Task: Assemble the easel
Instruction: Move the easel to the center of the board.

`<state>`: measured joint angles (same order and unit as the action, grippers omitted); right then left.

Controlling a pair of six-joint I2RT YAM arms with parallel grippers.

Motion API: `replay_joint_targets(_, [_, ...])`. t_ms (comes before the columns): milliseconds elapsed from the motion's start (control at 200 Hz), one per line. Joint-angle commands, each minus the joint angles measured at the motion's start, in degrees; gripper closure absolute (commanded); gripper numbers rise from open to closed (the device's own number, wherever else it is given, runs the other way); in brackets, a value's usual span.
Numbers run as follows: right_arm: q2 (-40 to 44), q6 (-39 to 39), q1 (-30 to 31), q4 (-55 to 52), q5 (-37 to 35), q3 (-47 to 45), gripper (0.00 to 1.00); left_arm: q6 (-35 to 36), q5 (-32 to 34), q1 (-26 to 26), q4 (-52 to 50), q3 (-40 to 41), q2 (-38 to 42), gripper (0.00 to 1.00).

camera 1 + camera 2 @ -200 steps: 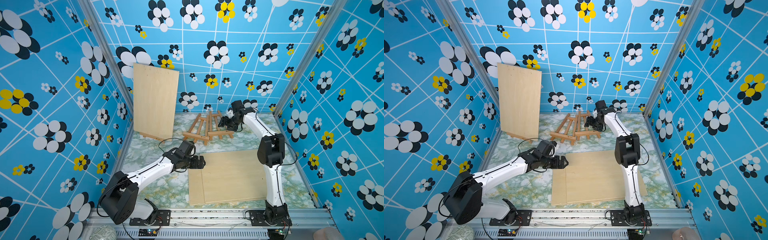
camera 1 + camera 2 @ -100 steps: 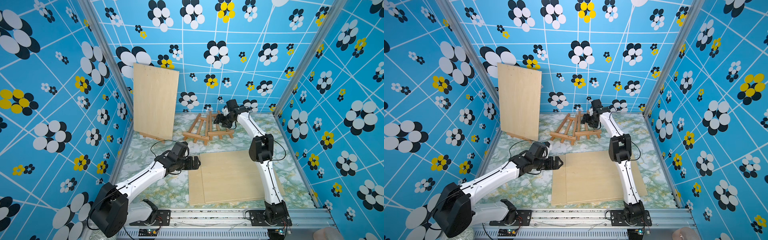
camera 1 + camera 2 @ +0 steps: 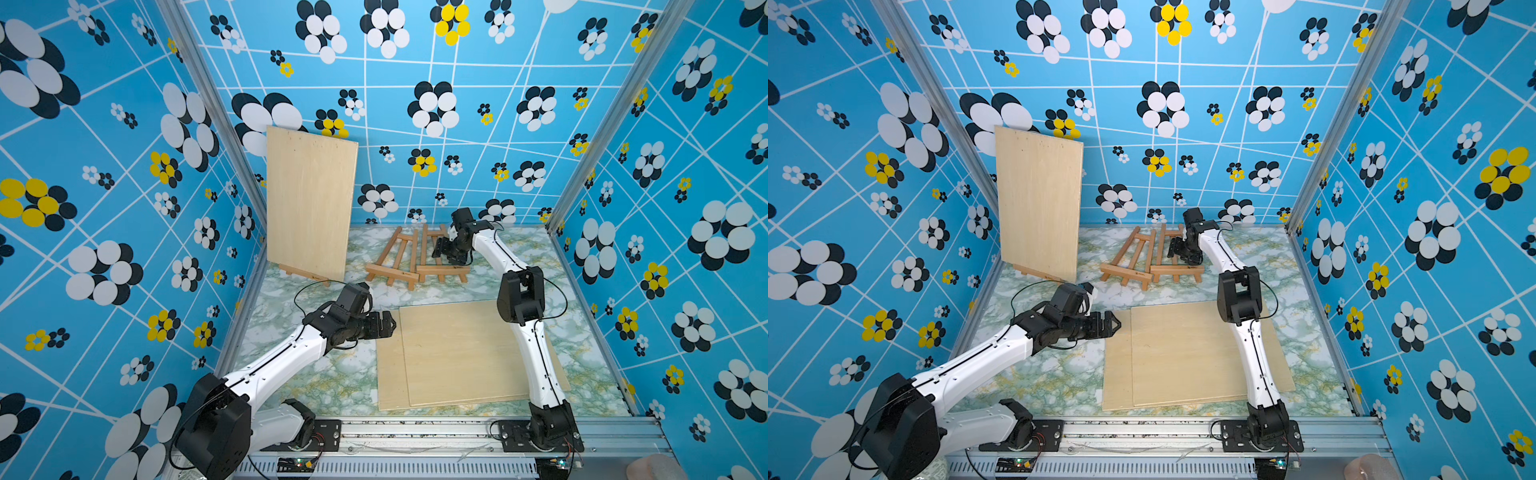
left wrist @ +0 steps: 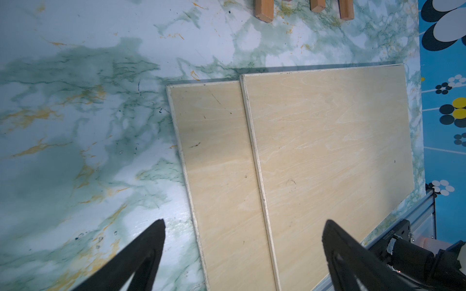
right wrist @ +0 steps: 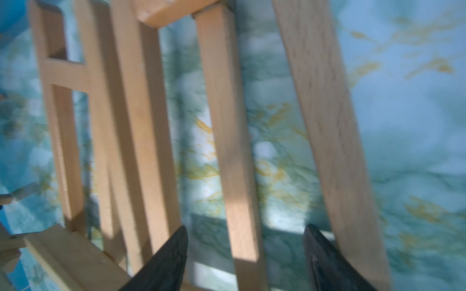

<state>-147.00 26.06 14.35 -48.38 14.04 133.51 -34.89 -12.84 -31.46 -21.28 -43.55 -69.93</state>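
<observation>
Nearest the rail, two boards (image 3: 457,353) lie flat on the table (image 3: 324,374), one stacked on the other and offset so that a strip of the lower board (image 4: 219,163) shows. The left gripper (image 3: 390,325) hovers just beside that strip, spread wide, empty and touching nothing. You would do well to keep it parked there until an easel stands ready to take a board. Farther back, the left easel (image 3: 392,262) and the right easel (image 3: 434,268) lie flat side by side, close enough that they may touch. Over the right easel hangs the right gripper (image 5: 245,229), jaws apart and straddling one slat (image 5: 234,151) with a gap on either side, so nothing is pinched yet. For a clean pick, centre the slat between the fingers before you close, take it square rather than skewed, and raise it slowly so the left easel is not dragged along. The wrist view is blurred, so you cannot tell whether the fingertips touch the table. Farthest, in the left rear corner, a third board (image 3: 309,199) stands upright on a ledge (image 3: 303,272), with its support hidden behind it. Treat it as the finished form.
</observation>
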Motion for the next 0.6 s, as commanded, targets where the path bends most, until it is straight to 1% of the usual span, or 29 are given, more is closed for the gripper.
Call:
replay_joint_targets(0, [4.94,2.32,-3.6,0.62,-4.85,-7.24,0.25,0.96,0.71,0.6,-0.89,-0.57,0.15,0.01])
replay_joint_targets(155, [11.25,1.42,-7.14,3.64,-7.99,-16.8,0.25,1.12,0.45,0.53,-0.28,-1.34,-1.08,0.01])
replay_joint_targets(175, [12.11,1.34,-9.32,4.11,-8.24,-18.21,0.25,1.2,0.37,0.59,-0.17,-1.44,-1.2,0.01])
replay_joint_targets(310, [16.46,0.27,-13.64,5.99,-9.37,-24.51,0.25,1.09,-0.3,0.35,0.73,-1.71,-2.53,0.01])
replay_joint_targets(475, [19.92,-0.97,-18.04,7.79,-10.1,-29.42,0.25,0.85,-0.71,0.0,1.47,-1.85,-3.52,0.01])
replay_joint_targets(595, [21.8,-1.98,-19.36,8.07,-8.97,-30.56,0.25,0.83,-0.7,-0.15,1.41,-1.89,-3.72,0.01])
